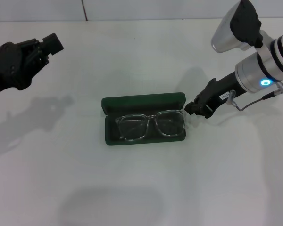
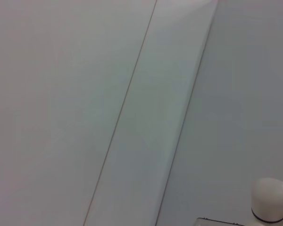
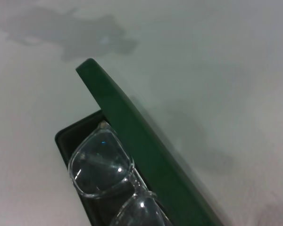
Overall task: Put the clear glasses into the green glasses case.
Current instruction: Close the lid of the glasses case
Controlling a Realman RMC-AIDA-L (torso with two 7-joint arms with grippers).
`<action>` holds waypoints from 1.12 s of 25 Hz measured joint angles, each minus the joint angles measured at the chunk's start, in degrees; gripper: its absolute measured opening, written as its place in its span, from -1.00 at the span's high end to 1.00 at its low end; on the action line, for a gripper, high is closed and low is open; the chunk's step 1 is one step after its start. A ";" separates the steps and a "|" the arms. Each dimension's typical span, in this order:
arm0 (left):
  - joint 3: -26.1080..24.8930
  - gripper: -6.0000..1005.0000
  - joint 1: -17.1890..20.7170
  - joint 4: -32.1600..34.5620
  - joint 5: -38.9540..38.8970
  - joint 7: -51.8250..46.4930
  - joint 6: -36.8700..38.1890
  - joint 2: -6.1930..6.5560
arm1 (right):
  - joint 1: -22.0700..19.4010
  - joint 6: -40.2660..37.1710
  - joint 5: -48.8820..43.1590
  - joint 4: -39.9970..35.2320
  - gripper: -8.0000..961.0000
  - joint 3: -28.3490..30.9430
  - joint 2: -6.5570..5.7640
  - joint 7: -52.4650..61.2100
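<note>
While the white table [image 1: 141, 188] carries the open green glasses case [image 1: 144, 123], long axis left to right, the clear glasses [image 1: 151, 125] lie lengthwise inside, lenses up. Beside its right end, the right gripper [image 1: 196, 107] looks clenched, grasping nothing. The left gripper [image 1: 47, 44] is parked far left; its fingers I cannot tell.

A plain white, matte table [image 1: 141, 188] fills nearly the whole head view, its surface marked only by soft grey shadows. Along the table's far edge runs a pale wall [image 1: 132, 9], split by one thin dark vertical seam [image 1: 84, 10] left of centre. The left wrist view shows pale panels [image 2: 61, 117] crossed by slanting seams.
</note>
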 joint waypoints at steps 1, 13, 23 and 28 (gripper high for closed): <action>0.00 0.88 0.00 0.00 0.00 0.00 0.00 0.00 | 0.00 0.00 0.21 0.03 0.98 -0.03 0.00 -0.26; 0.00 0.88 0.52 0.00 0.00 0.05 0.01 -0.09 | -0.15 -2.37 4.59 0.22 0.98 -0.03 -0.05 -2.89; 0.00 0.88 0.96 0.00 0.04 0.06 0.17 -0.16 | -0.56 -2.45 4.51 -0.30 0.98 -0.12 -0.06 -2.65; -0.12 0.88 1.58 0.00 0.26 0.06 0.04 -0.36 | -2.24 -2.34 3.96 -3.50 0.98 -2.37 -0.11 -0.49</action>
